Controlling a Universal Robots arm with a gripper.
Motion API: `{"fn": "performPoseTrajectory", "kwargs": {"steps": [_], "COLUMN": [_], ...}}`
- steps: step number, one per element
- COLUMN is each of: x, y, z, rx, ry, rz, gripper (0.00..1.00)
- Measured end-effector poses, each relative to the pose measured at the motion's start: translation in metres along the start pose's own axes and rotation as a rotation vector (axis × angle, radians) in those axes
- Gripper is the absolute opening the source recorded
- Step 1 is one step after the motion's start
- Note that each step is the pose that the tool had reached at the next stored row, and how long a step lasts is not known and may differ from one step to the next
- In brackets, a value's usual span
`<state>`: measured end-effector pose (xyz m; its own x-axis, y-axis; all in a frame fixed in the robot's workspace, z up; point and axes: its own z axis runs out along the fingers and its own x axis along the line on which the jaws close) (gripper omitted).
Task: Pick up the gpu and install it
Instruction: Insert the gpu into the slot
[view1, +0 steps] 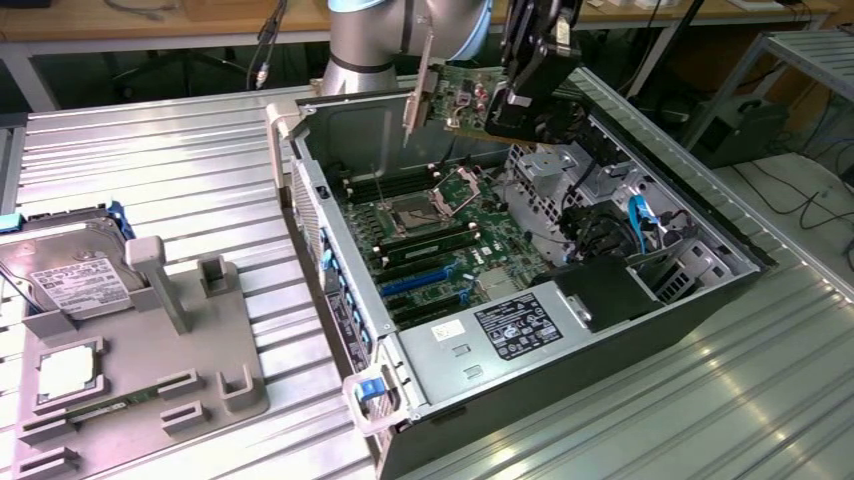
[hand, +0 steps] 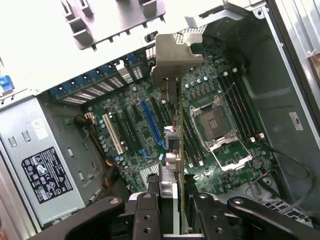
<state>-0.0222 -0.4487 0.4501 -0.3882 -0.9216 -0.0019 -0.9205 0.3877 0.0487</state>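
The gripper was clamped on the gpu, holding it on edge above the open computer case and clear of the motherboard. I judged that a tilted or offset card could miss its slot, or its silver bracket could catch the case's rear wall. Counted: one gpu, one case, and one hard drive and one processor chip on the grey holder.

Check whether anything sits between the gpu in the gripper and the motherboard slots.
Nothing visible does. The gripper holds the gpu above the open case, and the expansion slots beneath it lie uncovered.
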Motion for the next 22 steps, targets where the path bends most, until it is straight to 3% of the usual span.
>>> {"fn": "performPoseTrajectory", "kwargs": {"steps": [3, 5, 10, 14, 20, 22], "x": [0.0, -0.0002, -0.0011, -0.0026, -0.005, -0.0049], "y": [-0.0001, 0.0, 0.0004, 0.001, 0.002, 0.0022], "z": [0.0006, 0.0008, 0.0011, 0.0013, 0.002, 0.002], "rx": [0.0148, 0.0182, 0.0198, 0.0216, 0.0224, 0.0258], "ry": [-0.003, -0.0035, -0.0016, 0.0035, 0.0079, 0.0091], "rz": [-0.041, -0.057, -0.083, -0.113, -0.191, -0.2], "gripper": [0.3, 0.3, 0.3, 0.3, 0.3, 0.3]}}
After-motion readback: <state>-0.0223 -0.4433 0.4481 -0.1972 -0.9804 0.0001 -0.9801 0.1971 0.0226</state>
